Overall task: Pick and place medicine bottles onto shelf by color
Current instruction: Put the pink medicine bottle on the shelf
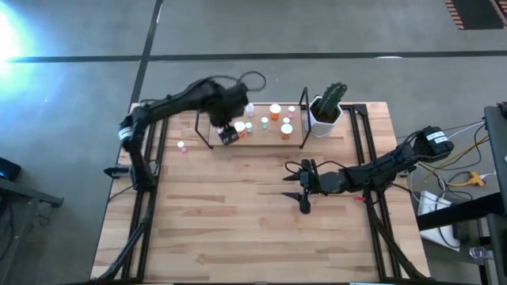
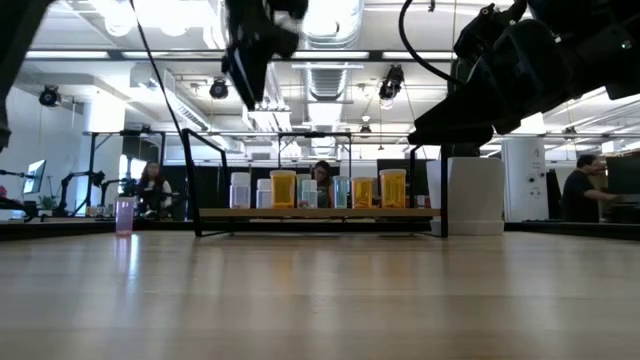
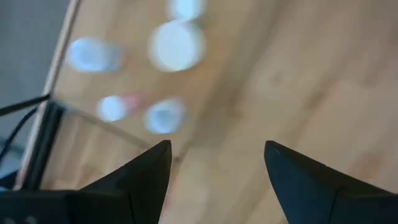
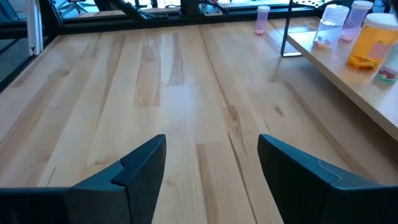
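Far left on the light-wood counter (image 1: 238, 214), one small pink bottle (image 1: 181, 146) waits alone; left hand (image 1: 226, 134) hovers over the low wooden shelf (image 1: 257, 139), fingers apart, empty, likely just unloaded; right hand (image 1: 304, 188) idles mid-counter, fingers apart.

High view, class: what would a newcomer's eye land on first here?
Probably the shelf at the table's far edge, dotted with medicine bottles, with the left tool hanging open above its left end. Next, a lone pink bottle left of the shelf, and the right tool open, low at mid-table.
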Robot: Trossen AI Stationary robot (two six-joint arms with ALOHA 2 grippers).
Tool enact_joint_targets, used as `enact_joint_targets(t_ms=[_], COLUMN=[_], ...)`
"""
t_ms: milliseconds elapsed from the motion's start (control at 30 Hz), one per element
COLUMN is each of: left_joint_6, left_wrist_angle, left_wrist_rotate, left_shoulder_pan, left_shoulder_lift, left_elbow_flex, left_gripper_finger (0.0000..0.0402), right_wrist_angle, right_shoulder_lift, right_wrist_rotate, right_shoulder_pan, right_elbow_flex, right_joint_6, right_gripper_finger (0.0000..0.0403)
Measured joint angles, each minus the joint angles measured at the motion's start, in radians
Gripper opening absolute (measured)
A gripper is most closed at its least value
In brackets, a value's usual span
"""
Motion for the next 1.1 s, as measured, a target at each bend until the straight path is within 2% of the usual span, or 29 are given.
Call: enact_joint_targets(t_ms=[67, 133, 267, 333, 400, 500, 600, 700, 833, 933, 1100], left_joint_6=[-0.033, -0.089, -0.268, -0.431, -0.642, -0.976, -1.232, -1.416, -1.583, -1.628, -1.603], left_wrist_angle=[0.046, 0.105, 0.195, 0.211, 0.212, 0.213, 0.211, 0.21, 0.209, 0.209, 0.211], left_wrist_rotate=[-0.015, -0.086, -0.354, -0.495, -0.59, -0.633, -0.635, -0.632, -0.63, -0.615, -0.568], left_shoulder_pan=[-0.079, -0.17, -0.368, -0.465, -0.556, -0.668, -0.739, -0.762, -0.728, -0.671, -0.538], left_shoulder_lift=[-0.065, -0.136, -0.293, -0.365, -0.43, -0.511, -0.553, -0.567, -0.559, -0.558, -0.558], left_elbow_flex=[-0.05, -0.119, -0.305, -0.412, -0.518, -0.676, -0.821, -0.941, -1.047, -1.088, -1.122], left_gripper_finger=[0.024, 0.024, 0.024, 0.024, 0.024, 0.024, 0.024, 0.024, 0.024, 0.024, 0.024], right_wrist_angle=[-0.006, -0.008, -0.005, -0.006, -0.006, -0.005, -0.004, 0.003, 0.003, 0.003, 0.01], right_shoulder_lift=[0.0, 0.0, 0.0, 0.0, 0.0, 0.0, 0.0, 0.0, 0.0, 0.0, 0.0], right_wrist_rotate=[0.0, 0.0, 0.0, 0.0, 0.0, 0.0, 0.0, 0.0, 0.0, 0.0, 0.0], right_shoulder_pan=[0.0, 0.0, 0.0, 0.0, 0.0, 0.0, 0.0, 0.0, 0.0, 0.0, 0.0], right_elbow_flex=[0.0, 0.0, 0.0, 0.0, 0.0, 0.0, 0.0, 0.0, 0.0, 0.0, 0.0], right_joint_6=[0.0, 0.0, -0.001, -0.002, -0.003, -0.006, -0.007, -0.007, -0.007, -0.007, -0.007], right_gripper_finger=[0.0244, 0.0244, 0.0244, 0.0244, 0.0244, 0.0244, 0.0244, 0.0244, 0.0244, 0.0244, 0.0244])
